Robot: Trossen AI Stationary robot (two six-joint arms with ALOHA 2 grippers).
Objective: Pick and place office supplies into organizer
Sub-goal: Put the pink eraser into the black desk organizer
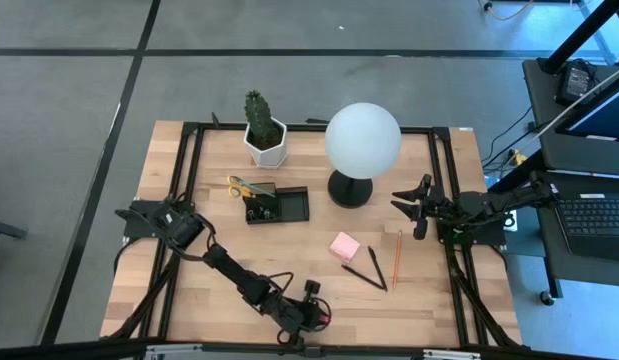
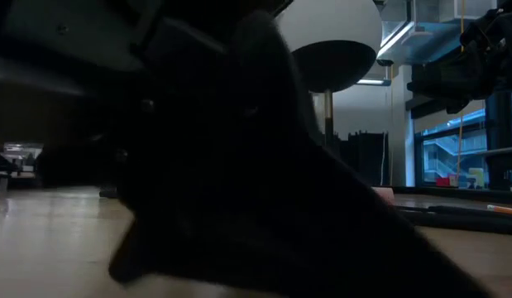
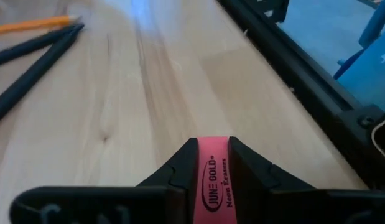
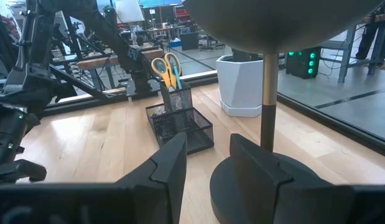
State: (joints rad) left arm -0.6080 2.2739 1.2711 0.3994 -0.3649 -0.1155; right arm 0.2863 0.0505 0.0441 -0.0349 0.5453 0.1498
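Note:
My left gripper (image 1: 317, 316) is low at the table's near edge, shut on a small pink eraser (image 3: 212, 169). My right gripper (image 1: 397, 200) is open and hovers beside the white globe lamp's base (image 4: 267, 180), touching nothing. The black mesh organizer (image 1: 277, 205) stands left of the lamp, with the yellow-handled scissors (image 1: 245, 186) upright in its cup (image 4: 175, 93). The pink sticky-note pad (image 1: 344, 246), two black pens (image 1: 369, 270) and the orange pencil (image 1: 397, 258) lie flat on the table right of centre. No green pen shows. My left gripper pinches the pink eraser between its two fingers (image 3: 180, 169), which press on the eraser's long sides. The printed face (image 3: 216, 180) is turned toward the wrist camera, and one end sticks out past the fingertips. I cannot tell whether the eraser touches the table.
A cactus in a white hexagonal pot (image 1: 264, 135) stands behind the organizer. The lamp globe (image 1: 362, 140) overhangs the table's middle. Bare wood lies between the left gripper and the organizer. The left arm (image 2: 206, 165) blocks most of the low view.

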